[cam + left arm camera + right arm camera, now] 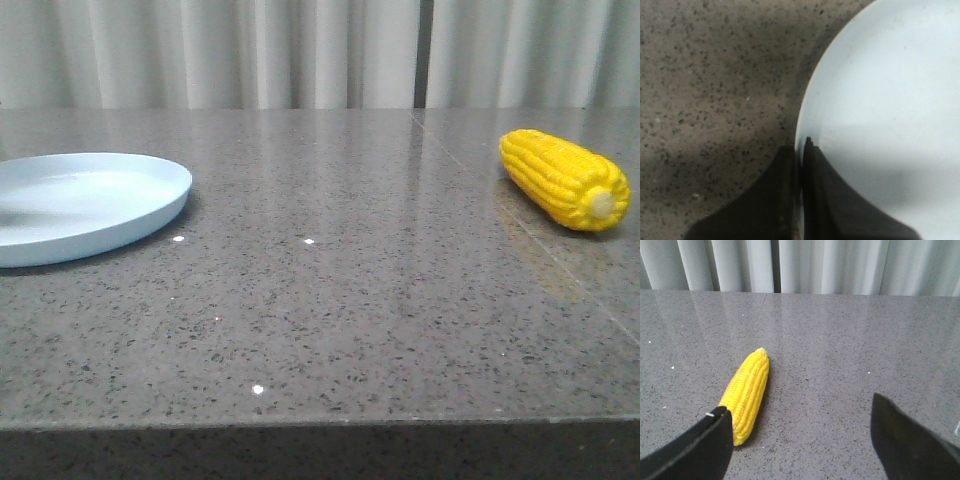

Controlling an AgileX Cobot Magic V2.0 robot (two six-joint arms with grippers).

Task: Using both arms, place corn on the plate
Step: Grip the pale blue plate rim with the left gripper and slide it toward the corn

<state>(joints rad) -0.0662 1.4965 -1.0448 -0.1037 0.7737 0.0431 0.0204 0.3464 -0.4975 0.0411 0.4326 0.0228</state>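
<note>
You have the corn lying on its side at the right of the front frame, pale stub end toward the camera, on the speckled worktop. The plate sits well apart from it at the left edge of that frame, empty.

Your right hand is spread wide and holds nothing. In its wrist view one finger sits just beside the cob's near end, the other finger well off over bare stone, so the cob is off to one side and not centred between them. Close from here and you will grip only air; the cob is round and looks like smooth plastic, so it may roll or squirt away.

Your left hand is pinched together, its two fingers meeting right at the plate rim. Whether they clamp the rim or only rest over it you cannot tell from this view. If they do grip it, any pull could tilt or drag the plate, and a shifted plate would throw off the drop.
</note>
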